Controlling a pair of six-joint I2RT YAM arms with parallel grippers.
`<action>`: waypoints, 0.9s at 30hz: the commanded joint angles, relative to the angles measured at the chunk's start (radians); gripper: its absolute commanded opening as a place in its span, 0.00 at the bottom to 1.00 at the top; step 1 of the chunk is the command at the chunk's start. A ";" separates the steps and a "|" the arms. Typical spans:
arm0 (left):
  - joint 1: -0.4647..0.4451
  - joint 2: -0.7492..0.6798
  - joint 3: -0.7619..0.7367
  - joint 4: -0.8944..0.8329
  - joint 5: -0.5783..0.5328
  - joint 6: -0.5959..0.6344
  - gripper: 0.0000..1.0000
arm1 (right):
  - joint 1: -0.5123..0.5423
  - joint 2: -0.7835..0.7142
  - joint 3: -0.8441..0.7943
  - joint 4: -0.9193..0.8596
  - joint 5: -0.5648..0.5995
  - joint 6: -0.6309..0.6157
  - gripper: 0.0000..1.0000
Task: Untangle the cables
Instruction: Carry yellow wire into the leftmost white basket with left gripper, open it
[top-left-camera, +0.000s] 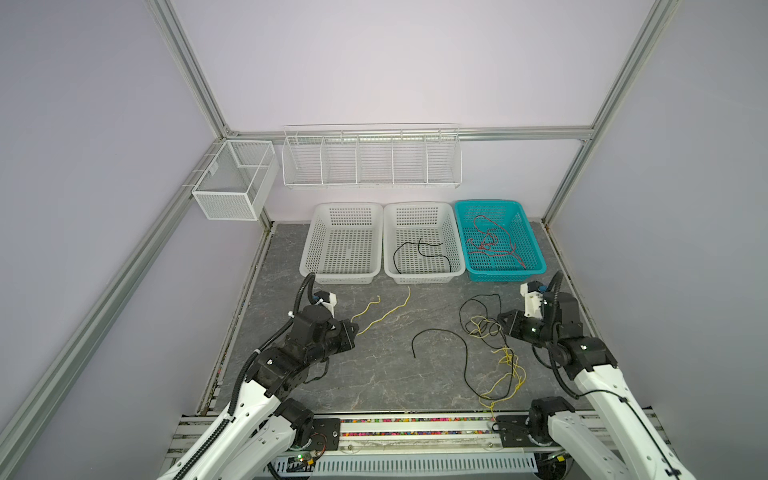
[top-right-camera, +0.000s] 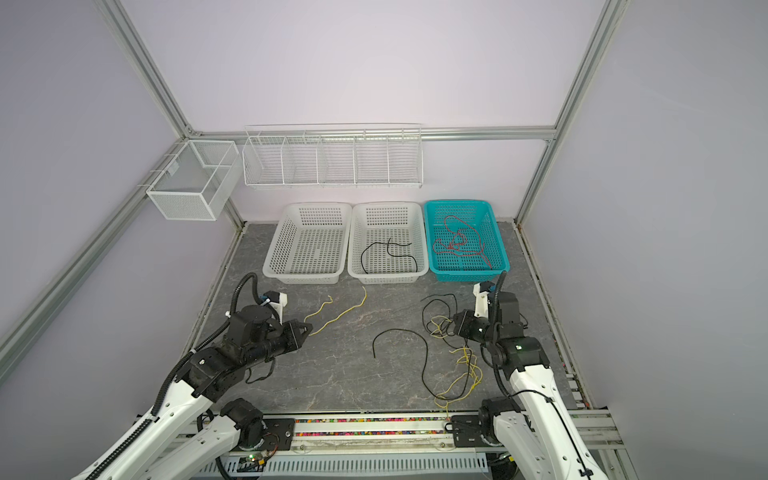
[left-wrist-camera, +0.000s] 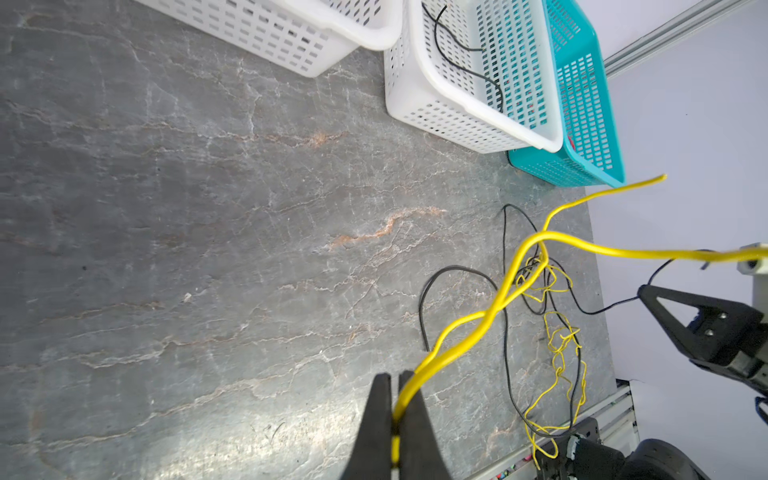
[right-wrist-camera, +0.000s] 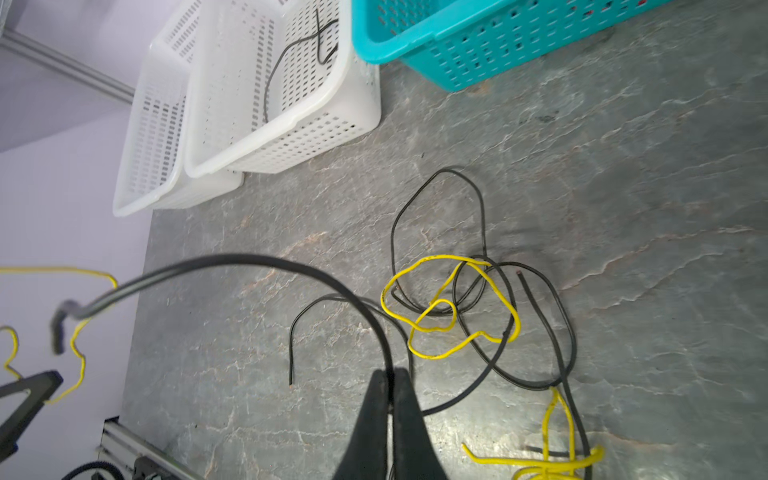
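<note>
The cables (top-left-camera: 505, 357) are shared out among our two grippers, the table (top-left-camera: 374, 374) and the baskets. Our left gripper (left-wrist-camera: 395, 376) is pinched tight on a yellow cable (left-wrist-camera: 492, 311), doubled over so that two strands leave its tips, twist round each other and then part. In both top views they trail ahead of the gripper toward the baskets. Beyond this gripper stands the left white basket (top-left-camera: 318, 241). Touching it on the far side, the middle white basket (top-left-camera: 453, 245) holds a black cable (top-left-camera: 420, 249), and past that the teal basket (top-left-camera: 524, 239) holds the red cables (top-left-camera: 486, 243). Between our grippers a loose black cable (top-left-camera: 434, 330) arcs on the table. Our right gripper (right-wrist-camera: 390, 374) is closed on another black cable (right-wrist-camera: 249, 259), which rises from its tips and curves away, blurred close to the wrist camera. Just ahead of and below this gripper lies the tangle (right-wrist-camera: 457, 307) of yellow and black strands, running back toward the arm's base.
</note>
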 joint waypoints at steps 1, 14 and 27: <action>0.021 0.113 0.115 0.001 -0.037 0.061 0.00 | 0.033 -0.027 0.007 0.059 -0.036 -0.021 0.06; 0.368 0.572 0.510 0.066 -0.042 0.121 0.00 | 0.137 -0.119 0.026 0.113 -0.180 -0.071 0.06; 0.423 0.916 0.759 -0.031 -0.033 0.158 0.42 | 0.156 -0.210 0.105 0.091 -0.258 -0.063 0.06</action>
